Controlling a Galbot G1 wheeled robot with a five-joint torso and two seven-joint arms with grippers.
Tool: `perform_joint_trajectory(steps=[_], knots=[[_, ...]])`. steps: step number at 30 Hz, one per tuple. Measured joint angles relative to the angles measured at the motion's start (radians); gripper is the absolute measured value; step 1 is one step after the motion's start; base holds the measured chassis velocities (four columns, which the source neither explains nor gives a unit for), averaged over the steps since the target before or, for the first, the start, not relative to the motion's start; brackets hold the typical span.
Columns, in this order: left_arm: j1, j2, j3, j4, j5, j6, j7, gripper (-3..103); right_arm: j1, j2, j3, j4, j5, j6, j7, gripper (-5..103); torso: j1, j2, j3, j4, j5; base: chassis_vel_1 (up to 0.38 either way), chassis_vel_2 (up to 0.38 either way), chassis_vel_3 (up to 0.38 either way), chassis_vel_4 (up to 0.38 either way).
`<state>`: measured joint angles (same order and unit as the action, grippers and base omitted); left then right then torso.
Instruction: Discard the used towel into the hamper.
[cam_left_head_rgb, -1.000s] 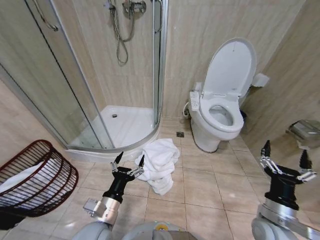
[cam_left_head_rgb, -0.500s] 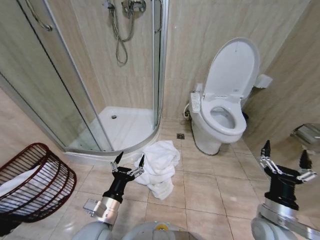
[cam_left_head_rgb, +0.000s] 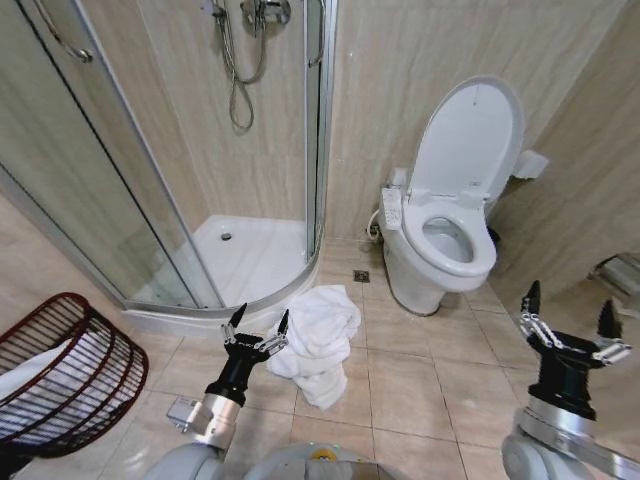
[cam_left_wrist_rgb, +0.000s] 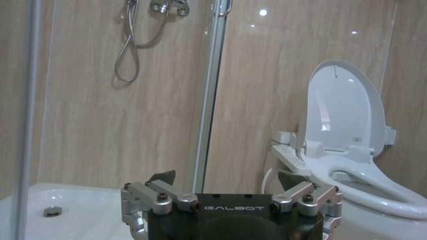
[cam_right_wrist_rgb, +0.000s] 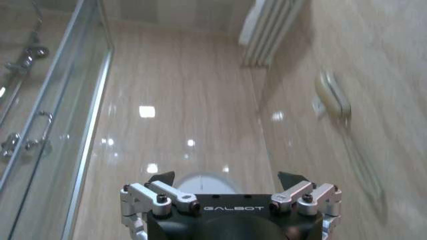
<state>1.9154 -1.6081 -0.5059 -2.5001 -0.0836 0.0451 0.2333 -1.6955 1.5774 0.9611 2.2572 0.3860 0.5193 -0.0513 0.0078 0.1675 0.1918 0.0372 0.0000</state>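
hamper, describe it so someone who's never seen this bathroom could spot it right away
From the glass shower stall, look down to the tiled floor on the robot's left. The hamper sits tipped there: a round, dark red-brown wire basket, unlike the white towel and toilet.

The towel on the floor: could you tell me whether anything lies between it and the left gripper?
Nothing visible does. In the head view the open left gripper is raised right beside the crumpled white towel. Bare floor tiles separate the towel from the hamper.
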Motion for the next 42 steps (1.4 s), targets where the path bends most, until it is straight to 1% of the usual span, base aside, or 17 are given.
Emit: perform_joint_trajectory(steps=[1,2,5,6,9,10,11,13,15,18,19,21,22,28,33,37,42], knots=[[0.0,0.0,0.0,0.0,0.0,0.0,0.0,100,0.002,-0.003,-0.005,-0.012,0.013,-0.026,0.0,100,0.0,0.0,0.0,0.0,0.0001,-0.051,0.045,0.049,-0.061],[0.0,0.0,0.0,0.0,0.0,0.0,0.0,100,0.002,-0.003,-0.005,-0.012,0.013,-0.026,0.0,100,0.0,0.0,0.0,0.0,0.0001,-0.051,0.045,0.049,-0.061],[0.0,0.0,0.0,0.0,0.0,0.0,0.0,100,0.027,-0.026,-0.028,-0.064,0.046,-0.117,0.0,100,0.0,0.0,0.0,0.0001,0.0001,-0.011,0.013,0.008,-0.02],[0.0,0.0,0.0,0.0,0.0,0.0,0.0,100,0.027,-0.026,-0.028,-0.064,0.046,-0.117,0.0,100,0.0,0.0,0.0,0.0001,0.0001,0.0,0.0,0.0,0.0],[0.0,0.0,0.0,0.0,0.0,0.0,0.0,100,0.051,-0.063,-0.056,-0.1,0.115,-0.24,0.001,100,0.0,0.0,0.0,0.0001,0.0,0.0,0.0,0.0,0.0],[0.0,0.0,0.0,0.0,0.0,0.0,0.0,100,0.051,-0.063,-0.056,-0.1,0.115,-0.24,0.001,100,0.0,0.0,0.0,0.0001,0.0,0.0,0.0,0.0,0.0],[0.0,0.0,0.0,0.0,0.0,0.0,0.0,100,0.057,-0.074,-0.065,-0.112,0.134,-0.279,-0.004,100,0.0,0.0,0.0,0.0,0.0,0.0,0.0,0.0,0.0],[0.0,0.0,0.0,0.0,0.0,0.0,0.0,100,0.069,-0.115,-0.1,-0.159,0.164,-0.358,-0.053,100,0.0,0.0,0.0,-0.0001,0.0001,0.0,0.0,0.0,0.0],[0.0,0.0,0.0,0.0,0.0,0.0,0.0,100,0.073,-0.131,-0.123,-0.176,0.169,-0.372,-0.064,100,0.0,0.0,0.0,-0.0001,0.0,0.0,0.0,0.0,0.0],[0.0,0.0,0.0,0.0,0.0,0.0,0.0,100,0.088,-0.189,-0.223,-0.216,0.17,-0.409,-0.083,100,0.0,0.0,0.0,0.0,0.0,0.0,0.0,0.0,0.0],[0.0,0.0,0.0,0.0,0.0,0.0,0.0,100,0.088,-0.189,-0.223,-0.216,0.17,-0.409,-0.083,100,0.0,0.0,0.0,0.0,0.0,0.0,0.0,0.0,0.0],[0.0,0.0,0.0,0.0,0.0,0.0,0.0,100,0.114,-0.221,-0.301,-0.242,0.172,-0.449,-0.11,100,0.0,0.0,0.0,0.0,0.0001,0.0,0.0,0.0,0.0],[0.0,0.0,0.0,0.0,0.0,0.0,0.0,100,0.114,-0.221,-0.301,-0.242,0.172,-0.449,-0.11,100,0.0,0.0,0.0,0.0,0.0001,0.0,0.0,0.0,0.0],[0.0,0.0,0.0,0.0,0.0,0.0,0.0,100,0.192,-0.281,-0.431,-0.309,0.111,-0.518,-0.135,100,0.0,0.0,0.0,0.0,-0.0002,0.0,0.0,0.0,0.0],[0.0,0.0,0.0,0.0,0.0,0.0,0.0,100,0.229,-0.321,-0.518,-0.384,0.038,-0.509,-0.118,100,0.0,0.001,0.0,0.0,-0.0001,0.0,0.0,0.0,0.0],[0.0,0.0,0.0,0.0,0.0,0.0,0.0,100,0.242,-0.334,-0.58,-0.434,0.022,-0.502,-0.111,100,0.0,0.001,0.0,0.0,0.0,0.0,0.0,0.0,0.0],[0.0,0.0,0.0,0.0,0.0,0.0,0.0,100,0.259,-0.332,-0.611,-0.496,0.015,-0.489,-0.113,100,0.0,0.001,0.0,-0.0001,0.0,0.0,0.0,0.0,0.0]])
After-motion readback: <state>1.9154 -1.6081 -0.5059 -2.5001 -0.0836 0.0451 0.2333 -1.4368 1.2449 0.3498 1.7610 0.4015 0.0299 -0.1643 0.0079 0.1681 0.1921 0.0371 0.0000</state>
